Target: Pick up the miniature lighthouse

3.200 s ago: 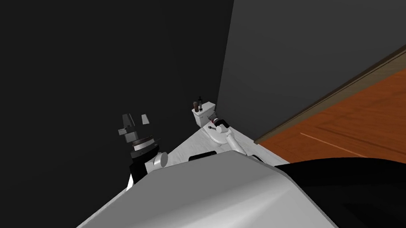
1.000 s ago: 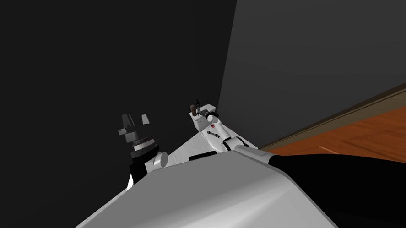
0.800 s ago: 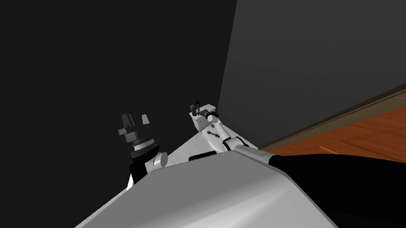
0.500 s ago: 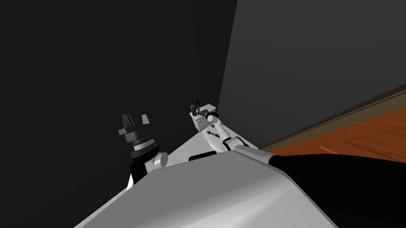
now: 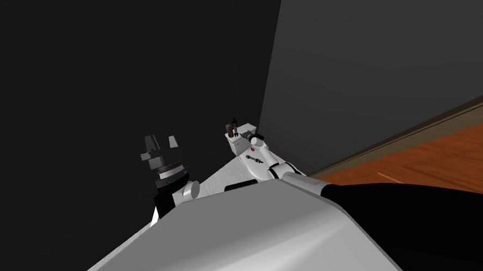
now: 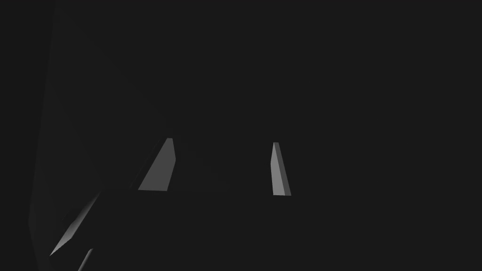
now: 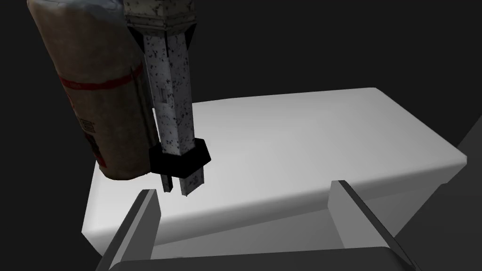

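The miniature lighthouse is a speckled white column with a black collar at its foot. It stands at the near left of a white tank's flat top, beside a beige cylinder with a red band. My right gripper is open and low in front of the tank. The lighthouse is just beyond its left finger and not between the fingers. In the head view the lighthouse is a thin dark spike on the tank, with my right gripper beside it. My left gripper is open and raised, with its fingers empty.
The tank sits in a corner between a dark wall and a grey wall. A baseboard and a wooden floor lie to the right. The beige cylinder stands close against the lighthouse.
Since the earliest frame my right arm has stretched forward from the white seat up to the tank. In the last half second its wrist has shifted slightly. The left arm has not moved.
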